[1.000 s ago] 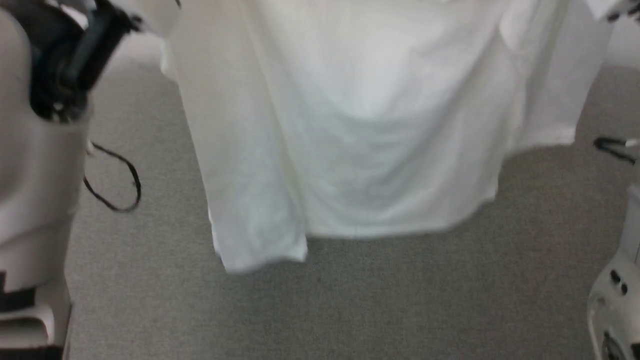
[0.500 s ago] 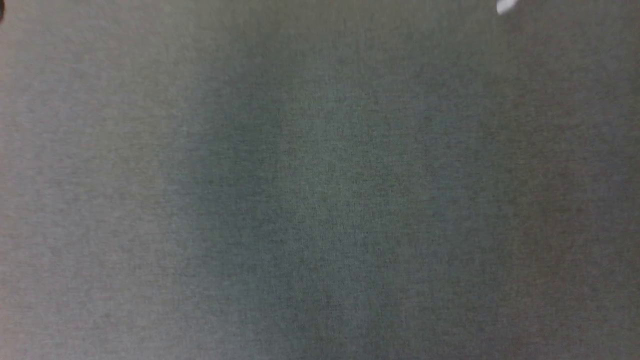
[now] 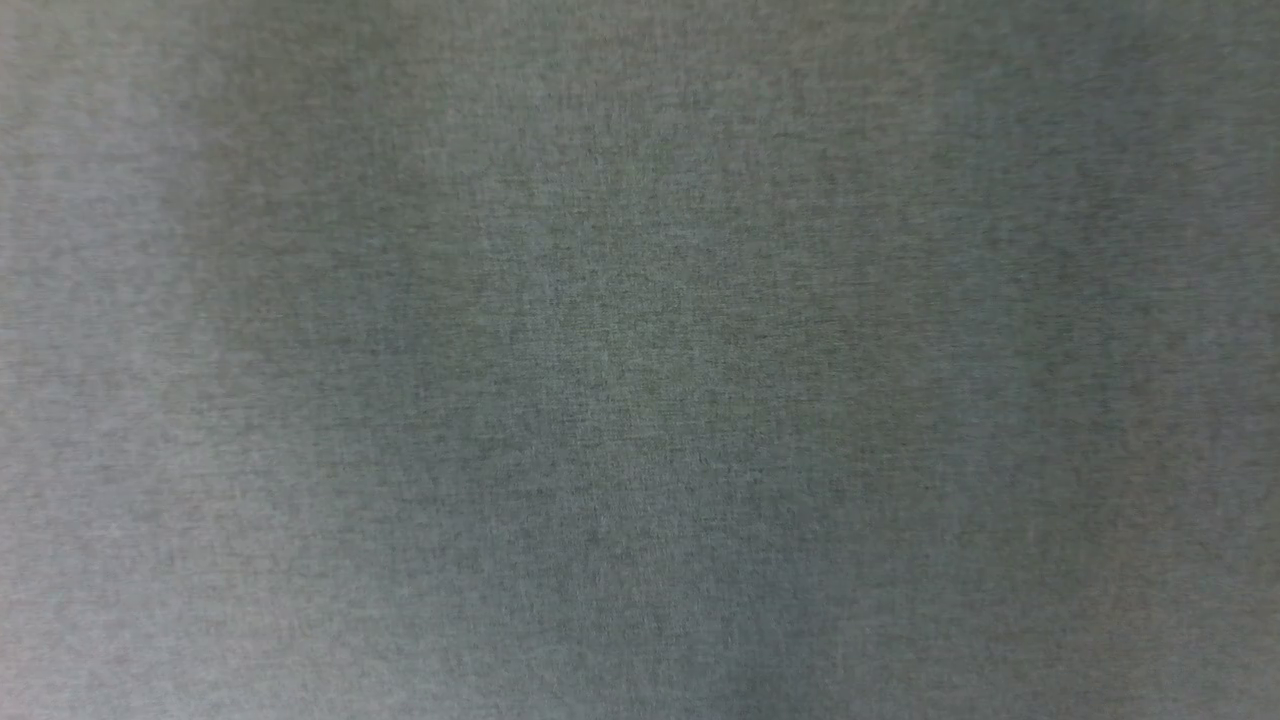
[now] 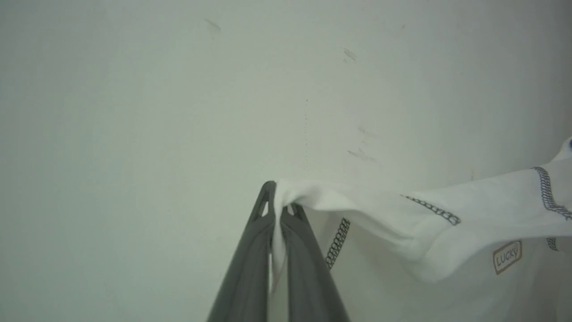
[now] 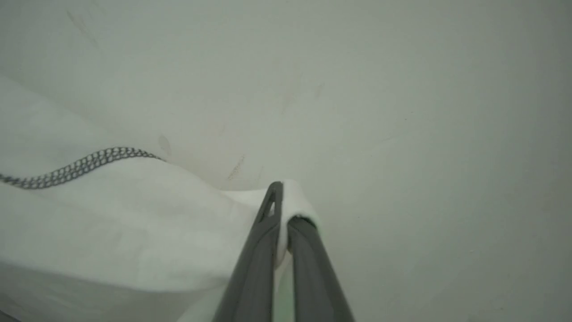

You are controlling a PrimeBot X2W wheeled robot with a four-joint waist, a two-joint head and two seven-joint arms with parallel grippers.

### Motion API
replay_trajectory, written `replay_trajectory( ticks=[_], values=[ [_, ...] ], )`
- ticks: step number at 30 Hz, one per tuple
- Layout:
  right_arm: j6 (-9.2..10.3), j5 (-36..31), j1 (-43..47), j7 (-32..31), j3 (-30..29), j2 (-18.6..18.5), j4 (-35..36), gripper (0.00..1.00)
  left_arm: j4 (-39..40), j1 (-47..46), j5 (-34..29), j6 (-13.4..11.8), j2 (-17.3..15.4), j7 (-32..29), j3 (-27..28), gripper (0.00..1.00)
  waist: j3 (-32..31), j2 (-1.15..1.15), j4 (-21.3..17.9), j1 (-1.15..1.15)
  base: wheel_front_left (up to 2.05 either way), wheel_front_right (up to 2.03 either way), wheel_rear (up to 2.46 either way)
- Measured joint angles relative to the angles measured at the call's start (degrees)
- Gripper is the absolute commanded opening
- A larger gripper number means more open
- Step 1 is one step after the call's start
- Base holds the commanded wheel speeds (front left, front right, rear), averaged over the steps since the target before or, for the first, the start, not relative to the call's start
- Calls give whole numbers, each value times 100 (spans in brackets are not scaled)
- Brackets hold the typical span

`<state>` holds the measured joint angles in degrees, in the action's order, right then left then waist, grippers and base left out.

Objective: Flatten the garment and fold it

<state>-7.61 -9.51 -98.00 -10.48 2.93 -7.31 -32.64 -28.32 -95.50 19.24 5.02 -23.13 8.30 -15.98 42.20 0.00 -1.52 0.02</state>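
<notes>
Left gripper [image 4: 279, 203] & right gripper [image 5: 288, 208] are each clamped on an edge of the white shirt [image 4: 447, 237], which sags between them in front of a pale wall [image 4: 178, 89]. To flatten well: hold both grips level and spread apart gently, w/o jerking.

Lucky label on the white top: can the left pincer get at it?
Probably not: the left pincer is shut on an edge of the white top, and the Lucky label sits off to its side; it would have to let go.
</notes>
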Motion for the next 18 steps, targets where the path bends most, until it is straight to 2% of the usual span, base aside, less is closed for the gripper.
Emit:
replay_trajectory(
  ticks=[5, 8, 11, 15, 18],
  values=[
    [0, 367, 417, 171, 222, 3, 40, 0, 46, 513, 249, 129, -181, 94, -68, 0, 199, 0, 49, 1, 0, 0, 0],
    [0, 768, 944, 192, 359, -59, 341, 0, 405, 998, 432, 187, -342, 46, -268, 0, 120, 0, 67, -2, 0, 0, 0],
    [0, 1217, 1681, 101, 479, -231, 971, 0, 998, 1681, 621, 202, -557, -127, -560, 0, -48, 0, 84, -2, 0, 0, 0],
    [0, 1692, 3083, -168, 488, -374, 2152, 0, 1979, 2958, 916, 204, -932, -379, -769, 0, -404, 0, 102, -3, 0, 0, 0],
    [0, 1914, 4266, -439, 364, -368, 3027, 0, 2689, 4028, 1078, 1, -1124, -460, -779, 0, -700, 0, 108, -4, 0, 0, 0]
  ],
)
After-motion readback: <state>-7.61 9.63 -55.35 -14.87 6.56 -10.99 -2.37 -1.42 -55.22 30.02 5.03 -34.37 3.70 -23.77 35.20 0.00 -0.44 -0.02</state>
